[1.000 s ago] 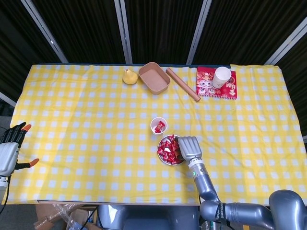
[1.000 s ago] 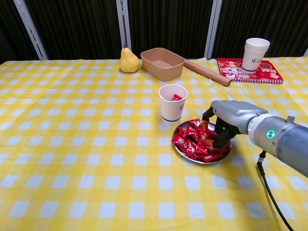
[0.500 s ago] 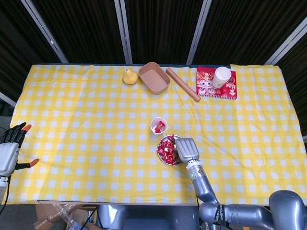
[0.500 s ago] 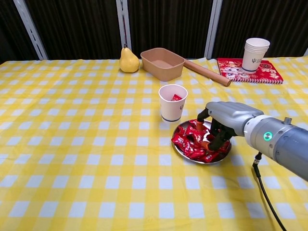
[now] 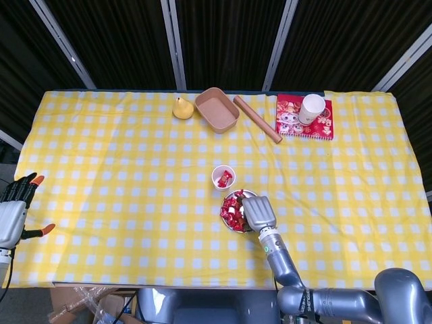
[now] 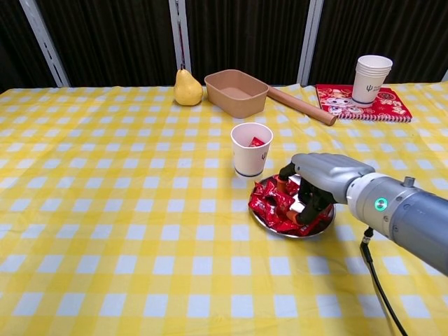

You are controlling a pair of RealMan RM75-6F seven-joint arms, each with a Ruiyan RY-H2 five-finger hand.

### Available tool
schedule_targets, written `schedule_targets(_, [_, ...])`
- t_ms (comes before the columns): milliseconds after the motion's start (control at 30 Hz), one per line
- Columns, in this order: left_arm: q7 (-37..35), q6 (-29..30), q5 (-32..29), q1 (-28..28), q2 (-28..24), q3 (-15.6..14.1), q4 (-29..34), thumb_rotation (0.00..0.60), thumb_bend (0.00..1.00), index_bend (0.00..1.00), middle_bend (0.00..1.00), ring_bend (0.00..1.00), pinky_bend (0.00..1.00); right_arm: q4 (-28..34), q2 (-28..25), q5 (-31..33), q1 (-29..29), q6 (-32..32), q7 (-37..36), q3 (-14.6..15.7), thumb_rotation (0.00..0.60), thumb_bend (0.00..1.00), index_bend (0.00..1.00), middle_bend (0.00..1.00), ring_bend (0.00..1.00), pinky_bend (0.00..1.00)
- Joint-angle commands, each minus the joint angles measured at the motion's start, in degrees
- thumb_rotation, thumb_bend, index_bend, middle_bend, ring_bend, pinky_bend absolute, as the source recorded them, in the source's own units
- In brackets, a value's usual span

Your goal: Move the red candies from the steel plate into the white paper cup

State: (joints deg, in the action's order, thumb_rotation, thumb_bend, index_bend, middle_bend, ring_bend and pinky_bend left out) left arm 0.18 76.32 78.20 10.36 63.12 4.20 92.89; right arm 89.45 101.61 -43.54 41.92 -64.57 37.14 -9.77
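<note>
Red candies (image 6: 271,203) lie heaped on the steel plate (image 6: 269,226), also seen as red candies (image 5: 230,211) on the steel plate (image 5: 236,231) in the head view. The white paper cup (image 6: 250,149) stands just behind the plate with a red candy inside; it appears as the paper cup (image 5: 223,177) from above. My right hand (image 6: 319,180) hovers low over the plate's right half, fingers curled down among the candies; whether it grips one is hidden. From above, the right hand (image 5: 257,212) covers the plate's right side. My left hand (image 5: 15,210) hovers open at the table's far left edge.
At the back stand a pear (image 6: 187,88), a tan tray (image 6: 236,92), a wooden rolling pin (image 6: 300,106) and a stack of paper cups (image 6: 371,79) on a red booklet (image 6: 362,103). The yellow checked cloth (image 6: 112,210) covers the table.
My right hand has slid left across the plate, further over the candies, with its fingers curling in. The left hand has not moved.
</note>
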Motion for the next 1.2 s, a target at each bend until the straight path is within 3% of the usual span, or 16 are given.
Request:
schedule_targets(33, [0.0, 0.0, 0.0, 0.0, 0.0, 0.0, 0.0, 0.6, 0.0, 0.05, 0.0, 0.0, 0.0, 0.1, 0.1, -0.2, -0.1, 0.0, -0.1, 0.0, 0.6, 0.45, 0.49, 0.93, 0.94, 0.98])
schedule_targets(267, [-0.1, -0.1, -0.1, 0.0, 0.0, 0.0, 0.1, 0.6, 0.0, 0.05, 0.0, 0.0, 0.0, 0.3, 0.1, -0.8, -0.3, -0.3, -0.4, -0.1, 0.6, 0.58, 0.6, 0.93, 0.94, 0.98])
schedule_targets(667, [-0.1, -0.1, -0.2, 0.0, -0.1, 0.1, 0.2, 0.6, 0.0, 0.05, 0.0, 0.0, 0.0, 2.0, -1.0, -1.4, -0.3, -0.9, 0.0, -1.1, 0.6, 0.59, 0.61, 0.93, 0.94, 0.98])
schedule_targets(1200, [-1.0, -0.8, -0.4, 0.2, -0.4, 0.0, 0.3, 0.6, 0.0, 0.05, 0.0, 0.0, 0.0, 6.6, -4.1, 2.0, 5.2, -2.0, 3.1, -10.4, 0.6, 0.59, 0.61, 0.93, 0.94, 0.98])
